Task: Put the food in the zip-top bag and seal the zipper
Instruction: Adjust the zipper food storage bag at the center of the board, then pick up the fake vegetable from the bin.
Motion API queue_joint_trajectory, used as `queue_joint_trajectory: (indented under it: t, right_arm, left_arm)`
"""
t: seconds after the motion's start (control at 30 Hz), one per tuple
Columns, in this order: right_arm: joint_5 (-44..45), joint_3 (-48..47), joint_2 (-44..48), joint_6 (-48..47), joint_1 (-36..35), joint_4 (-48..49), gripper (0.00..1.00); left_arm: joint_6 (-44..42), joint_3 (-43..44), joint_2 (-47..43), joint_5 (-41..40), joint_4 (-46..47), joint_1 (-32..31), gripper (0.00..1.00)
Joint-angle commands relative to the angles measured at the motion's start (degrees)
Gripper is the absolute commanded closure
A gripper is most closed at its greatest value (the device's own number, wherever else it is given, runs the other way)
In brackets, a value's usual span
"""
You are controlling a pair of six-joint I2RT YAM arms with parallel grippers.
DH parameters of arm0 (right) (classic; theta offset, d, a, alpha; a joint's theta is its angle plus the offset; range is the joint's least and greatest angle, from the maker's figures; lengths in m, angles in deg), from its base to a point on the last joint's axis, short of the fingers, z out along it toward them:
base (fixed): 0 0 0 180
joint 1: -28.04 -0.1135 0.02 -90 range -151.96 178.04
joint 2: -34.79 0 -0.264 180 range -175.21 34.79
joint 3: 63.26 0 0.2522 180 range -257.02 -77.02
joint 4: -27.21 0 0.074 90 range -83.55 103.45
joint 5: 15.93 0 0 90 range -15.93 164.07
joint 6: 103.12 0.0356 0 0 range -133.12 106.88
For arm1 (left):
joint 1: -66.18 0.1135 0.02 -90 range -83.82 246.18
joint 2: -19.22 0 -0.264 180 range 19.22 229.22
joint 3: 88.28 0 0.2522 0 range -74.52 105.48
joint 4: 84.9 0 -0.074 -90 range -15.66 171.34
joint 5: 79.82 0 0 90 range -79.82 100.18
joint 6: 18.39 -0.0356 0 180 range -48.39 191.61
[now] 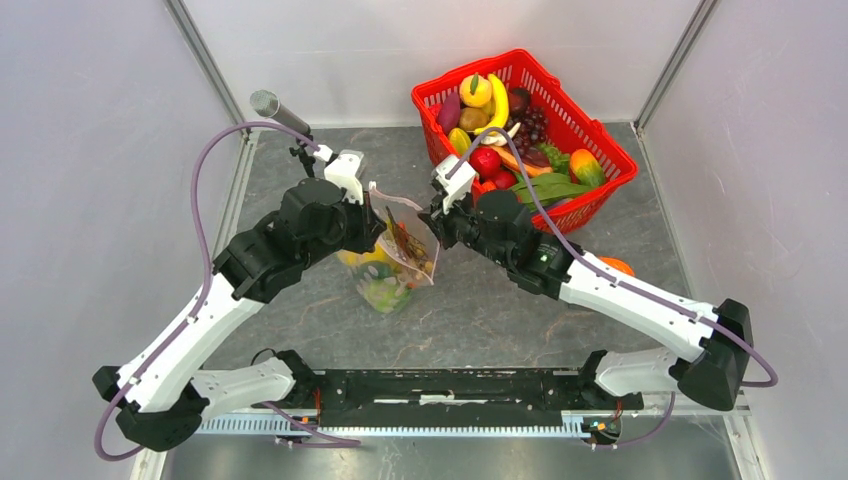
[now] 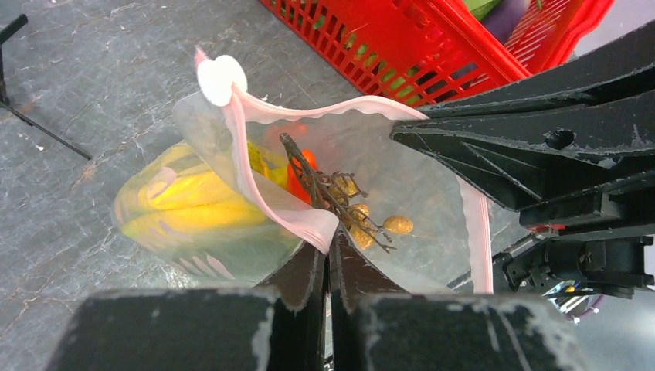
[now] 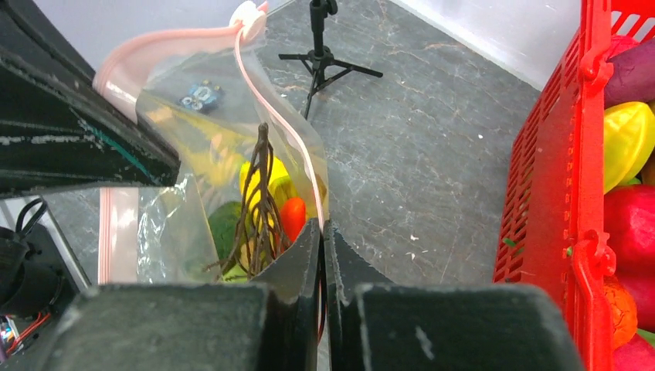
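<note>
Left gripper (image 2: 327,267) is fully closed, its fingers pinching the zipper (image 2: 255,166) where the pale pink strip folds just ahead of the tips. Right gripper (image 3: 323,247) is likewise clamped on the facing lip of that strip. The zip-top bag (image 3: 170,131) hangs between the two sets of fingers, mouth gaping and wavy. The food (image 2: 193,197) lies below and beyond the fingertips. Judgement: sealing is not yet done. Draw the strip taut and flat between the fingers before pressing the lips together, and keep the twiggy stem (image 3: 259,193) out of the track.
</note>
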Motion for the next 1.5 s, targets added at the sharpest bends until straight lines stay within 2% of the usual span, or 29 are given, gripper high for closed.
queue_joint_trajectory:
  t: [0.0,0.1,0.2,0.3,0.43,0.5,0.57,0.67,0.83,1.03,1.17,1.27,1.47]
  right_arm:
    - [2.56,-3.9,-1.33,-0.02,0.38,-1.4,0.93]
    - [3.33,-3.08,-0.1,-0.13,0.37,0.11,0.88]
    - [1.83,-4.18,0.91,-2.1,0.49,0.35,0.71]
    - [1.36,-6.8,0.84,-3.22,0.72,-2.08,0.47]
    - [1.97,-7.89,3.09,-4.79,0.88,-1.65,0.45]
    - [2.9,-7.54,5.08,-5.3,1.07,-0.03,0.38]
    - [4.71,-6.86,6.97,-8.3,1.32,1.46,0.36]
    - [13.35,-6.0,7.85,-10.47,2.51,3.71,0.33]
    - [19.16,-7.47,4.12,-6.88,11.11,2.05,0.31]
    - [9.44,-6.48,-1.42,6.9,27.59,4.7,0.32]
    - [-0.33,-9.89,-9.09,14.65,36.5,4.31,0.33]
    - [-3.64,-9.92,-12.92,16.92,39.87,6.87,0.38]
    - [-6.59,-9.9,-17.37,17.87,41.51,8.89,0.37]
  left_arm:
    - [-1.1,-1.08,-1.25,1.38,4.58,0.0,0.95]
    - [-0.37,-2.29,-2.03,2.49,7.43,0.0,0.95]
    - [-0.37,-2.32,-1.59,2.5,7.84,0.0,0.95]
    - [-0.22,-2.75,-0.98,3.04,8.3,0.0,0.96]
    - [0.06,-3.22,-0.71,3.85,9.06,0.0,0.96]
    - [0.07,-3.41,-0.82,3.85,9.27,0.0,0.96]
    - [0.15,-3.58,-0.9,3.98,9.5,0.0,0.96]
    - [0.14,-3.59,-0.76,4.77,9.68,0.0,0.96]
    - [0.48,-4.06,-0.99,6.19,10.24,0.0,0.96]
    - [1.12,-5.14,-2.4,7.35,11.2,0.0,0.96]
    - [1.18,-5.57,-3.12,7.12,11.08,0.0,0.96]
    - [1.21,-5.85,-3.45,7.25,11.08,0.0,0.96]
    - [1.08,-6.05,-3.16,7.7,11.08,0.0,0.95]
